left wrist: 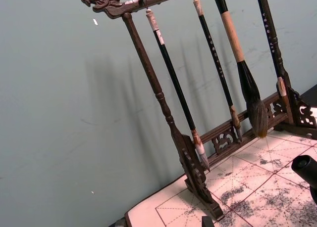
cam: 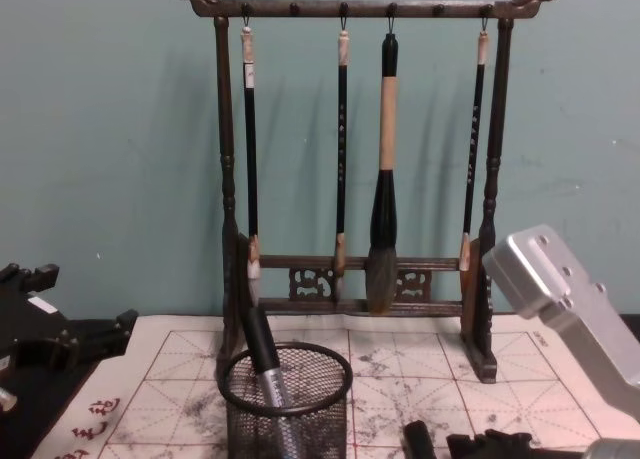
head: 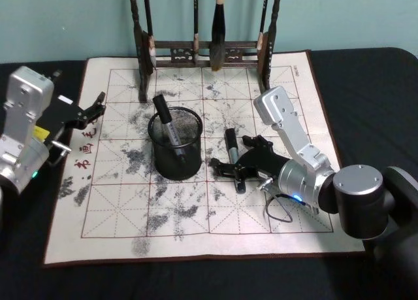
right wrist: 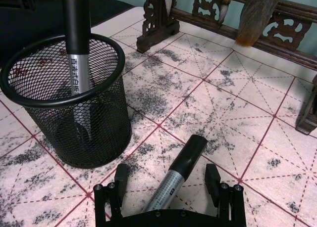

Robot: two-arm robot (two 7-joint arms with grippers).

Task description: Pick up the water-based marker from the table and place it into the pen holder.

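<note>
A water-based marker (head: 231, 143) with a black cap and silver barrel lies flat on the ink-stained mat (head: 130, 208), right of the black mesh pen holder (head: 175, 146). My right gripper (head: 235, 156) is low over the mat and open. Its fingers (right wrist: 212, 177) straddle the marker (right wrist: 184, 160) with a gap on each side. A second marker (head: 164, 120) leans inside the pen holder (right wrist: 94, 138), cap up (right wrist: 77, 24). My left gripper (head: 93, 110) is open and holds nothing, out at the mat's left edge.
The tall dark wooden brush rack (head: 209, 51) with hanging brushes stands along the mat's far edge, behind the holder (cam: 287, 399). Bare mat lies in front of the holder and the right arm (head: 294, 136). Black tabletop (head: 366, 84) surrounds the mat.
</note>
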